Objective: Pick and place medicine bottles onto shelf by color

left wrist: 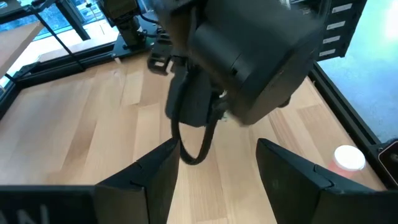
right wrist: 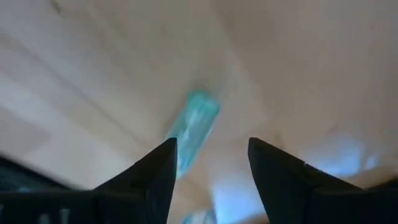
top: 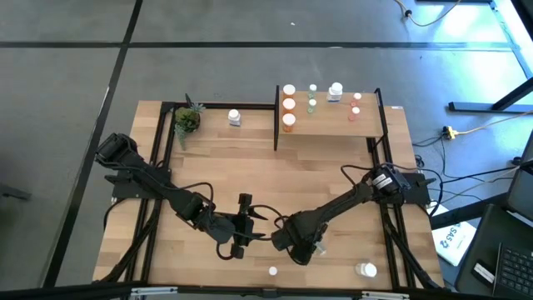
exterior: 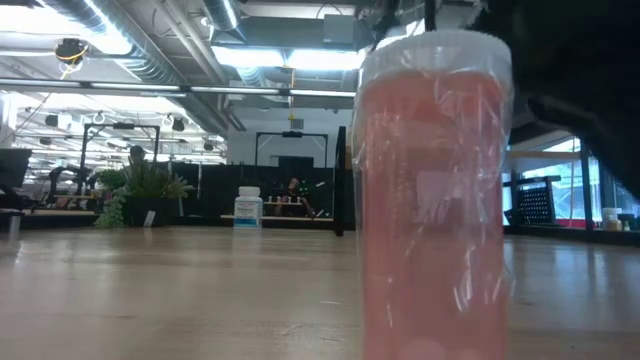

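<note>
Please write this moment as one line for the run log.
left gripper: open, empty, waiting mid-table | right gripper: open, low over green bottle lying on table | shelf: orange, green, white, pinkish bottles placed

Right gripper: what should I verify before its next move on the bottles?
1. Right gripper open, nothing between its fingers: ok.
2. Green bottle on the table just ahead of it, not gripped: ok.
3. That bottle upright or lying: lying.
4. Shelf has bare board in front of the green row: ok.
5. Left gripper open and empty, but close beside the right arm; clearance probably not ok.
</note>
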`<action>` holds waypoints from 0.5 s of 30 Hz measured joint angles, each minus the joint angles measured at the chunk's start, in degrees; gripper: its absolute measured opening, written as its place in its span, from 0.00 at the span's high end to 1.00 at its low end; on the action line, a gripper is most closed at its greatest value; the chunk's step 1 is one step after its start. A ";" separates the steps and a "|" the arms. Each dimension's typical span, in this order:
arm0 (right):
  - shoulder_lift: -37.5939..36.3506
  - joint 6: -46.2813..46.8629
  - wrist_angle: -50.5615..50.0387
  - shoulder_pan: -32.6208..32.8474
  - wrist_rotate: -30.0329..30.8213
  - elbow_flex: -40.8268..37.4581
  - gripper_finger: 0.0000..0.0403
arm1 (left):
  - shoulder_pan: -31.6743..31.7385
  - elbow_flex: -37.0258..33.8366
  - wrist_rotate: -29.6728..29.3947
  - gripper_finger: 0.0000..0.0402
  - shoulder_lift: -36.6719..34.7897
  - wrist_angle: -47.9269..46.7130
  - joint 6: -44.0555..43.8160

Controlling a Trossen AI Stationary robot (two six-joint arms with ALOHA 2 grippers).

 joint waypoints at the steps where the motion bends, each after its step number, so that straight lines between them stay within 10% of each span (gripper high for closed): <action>1: -0.02 0.80 -0.08 0.57 2.79 0.71 0.51 | 0.02 0.00 -0.01 0.49 0.00 0.00 0.00; 15: -4.17 36.50 0.02 19.84 35.38 2.00 0.54 | 0.00 0.00 -0.01 0.49 0.00 0.00 0.00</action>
